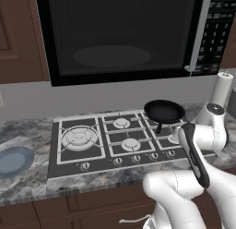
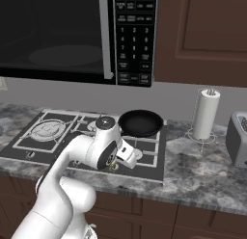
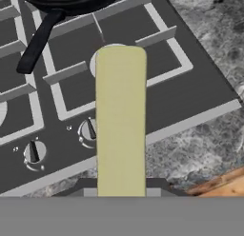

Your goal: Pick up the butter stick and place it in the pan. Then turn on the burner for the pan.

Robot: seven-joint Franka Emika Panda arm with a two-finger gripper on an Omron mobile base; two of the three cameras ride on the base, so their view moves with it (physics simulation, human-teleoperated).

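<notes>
A: Start from the stove. How many burners do you count on it?

B: I make out four plainly in the left base view; the arm covers the right end, so I cannot give a sure total. One pan sits on the stove's rear right grate, all black, its one short handle pointing toward the stove's front edge.

A: And the butter stick?

B: One butter stick, pale yellow, clamped in the gripper. It hangs above the stove's front right burner, pointing toward the pan but well short of it. The jaws are closed on its near end; the finger tips are mostly hidden behind it in the hand view.

A: Knobs?

B: Along the stove's front edge, a single row. The hand view shows two knobs just left of the stick. In the left base view I count five before the arm hides the rest.

A: Anything off the stove?

B: One blue-grey plate on the counter left of the stove. One paper towel roll upright on its holder right of the stove, and one toaster further right. One microwave hangs above the stove.
</notes>
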